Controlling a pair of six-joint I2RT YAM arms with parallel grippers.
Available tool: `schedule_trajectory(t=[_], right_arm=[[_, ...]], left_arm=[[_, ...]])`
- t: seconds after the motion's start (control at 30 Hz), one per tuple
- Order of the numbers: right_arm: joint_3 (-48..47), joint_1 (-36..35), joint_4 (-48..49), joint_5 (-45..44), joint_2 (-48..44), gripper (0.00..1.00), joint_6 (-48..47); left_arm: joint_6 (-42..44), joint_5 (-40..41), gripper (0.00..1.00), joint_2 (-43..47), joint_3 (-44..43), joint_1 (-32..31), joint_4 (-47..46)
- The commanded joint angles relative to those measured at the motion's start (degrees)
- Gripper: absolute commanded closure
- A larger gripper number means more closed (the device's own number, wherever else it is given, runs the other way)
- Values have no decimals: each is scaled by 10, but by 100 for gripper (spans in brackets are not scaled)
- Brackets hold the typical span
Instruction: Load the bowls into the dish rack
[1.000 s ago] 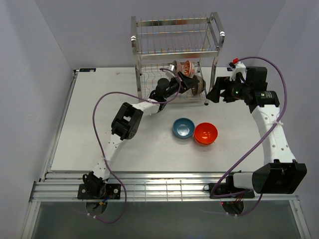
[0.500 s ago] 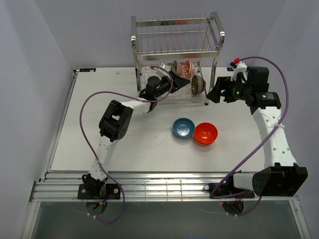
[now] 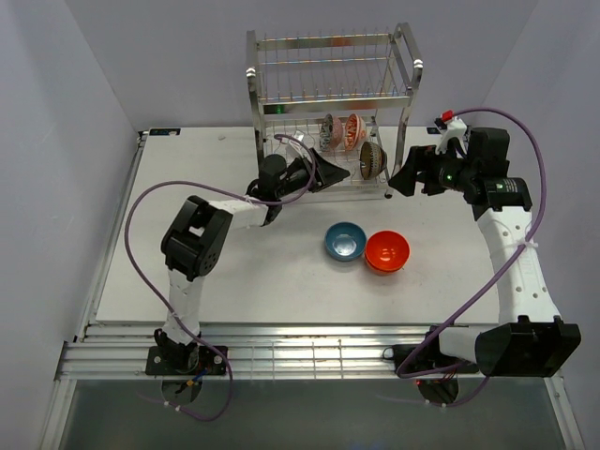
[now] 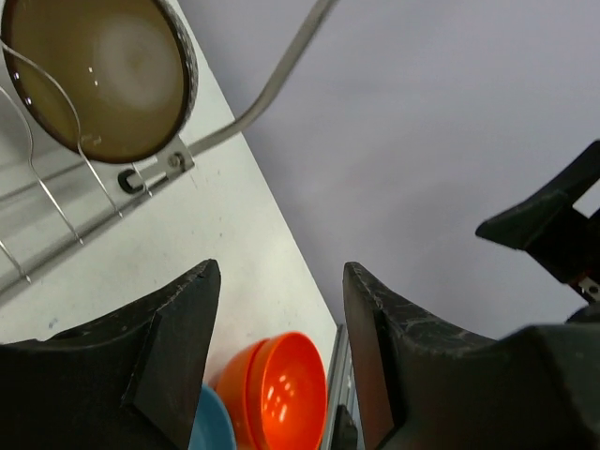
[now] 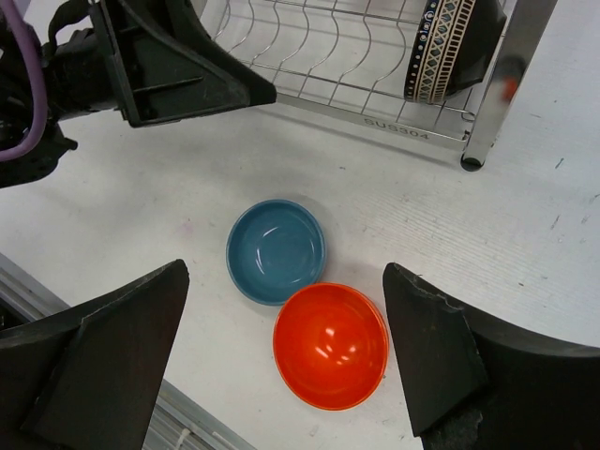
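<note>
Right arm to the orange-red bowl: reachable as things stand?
Probably yes. The right end effector is open and above the table, and the orange-red bowl lies uncovered in its wrist view with nothing between. Only the blue bowl crowds one side of its rim.

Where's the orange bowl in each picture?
Top external: the orange bowl sits just right of centre.
Left wrist: at the bottom edge, near the middle.
Right wrist: lower middle.
Shared landmark: the blue bowl right beside it in every view.
</note>
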State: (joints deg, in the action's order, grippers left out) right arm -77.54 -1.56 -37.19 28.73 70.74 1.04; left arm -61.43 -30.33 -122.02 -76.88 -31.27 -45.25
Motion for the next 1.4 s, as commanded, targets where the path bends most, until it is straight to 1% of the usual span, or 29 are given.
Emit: schedule_trajectory(t=[0.0,0.13,0.17,0.23,0.27,0.33,0.37,0.4,0.43,0.47,0.5,0.53,0.57,0.6,0.63,0.67,0.7,0.73,0.8,0.83,0.87,0.9,0.93,1.0,1.13,1.37], right_arm=[[1,2,11,14,-16,10,-3],[7,2,12,21,-18,10,-7],[7,2,11,21,-17,10,-8],[6,2,4,30,-12,10,-8],[7,2,2,34,-10,10,-9],[7,3,-6,47,-4,10,-24],[7,5,-9,55,-3,10,-25],[7,9,-10,66,-2,10,-29],[9,9,-13,67,0,10,-29],[10,9,-14,68,0,10,-31],[11,19,-17,71,2,10,-33],[10,28,-24,74,4,10,-41],[10,30,-27,76,5,10,-44],[9,37,-30,82,7,10,-46],[8,41,-32,87,9,10,-50],[8,52,-39,91,11,10,-51],[6,58,-43,112,12,10,-53],[6,65,-48,124,15,10,-60],[9,89,-58,156,18,10,-64],[10,96,-60,161,19,10,-64],[12,101,-61,164,20,10,-65],[11,112,-65,169,21,10,-66],[13,117,-66,170,21,10,-66],[16,125,-68,174,19,10,-70],[31,129,-68,186,5,10,-77],[43,129,-77,195,-1,10,-94]], left_arm=[[19,-30,35,94,57,0,-6],[58,-67,36,156,94,-1,35],[96,-76,37,168,97,-5,78],[140,-115,39,202,108,-6,124],[184,-131,38,213,112,-6,172],[257,-164,38,239,93,-6,250],[337,-178,38,249,86,-6,323],[380,-181,37,259,78,-6,363],[430,-189,36,265,46,-6,407],[493,-207,36,266,24,-6,516],[622,-244,36,265,2,-6,566],[680,-251,36,266,-32,-9,613],[724,-246,36,267,-44,-12,677],[812,-234,36,267,-57,-16,710],[856,-227,37,264,-71,-20,744],[899,-214,39,254,-99,-35,809],[944,-190,40,251,-109,-45,835],[1023,-177,41,248,-115,-67,860],[1081,-136,43,242,-119,-92,901],[1134,-121,45,239,-118,-105,914],[1156,-103,46,235,-116,-133,929],[1175,-89,47,227,-108,-146,932],[1211,-70,48,222,-105,-165,935],[1236,-61,51,210,-105,-177,933],[1257,-60,53,142,-140,-186,932],[1262,-24,53,71,-186,-194,906]])
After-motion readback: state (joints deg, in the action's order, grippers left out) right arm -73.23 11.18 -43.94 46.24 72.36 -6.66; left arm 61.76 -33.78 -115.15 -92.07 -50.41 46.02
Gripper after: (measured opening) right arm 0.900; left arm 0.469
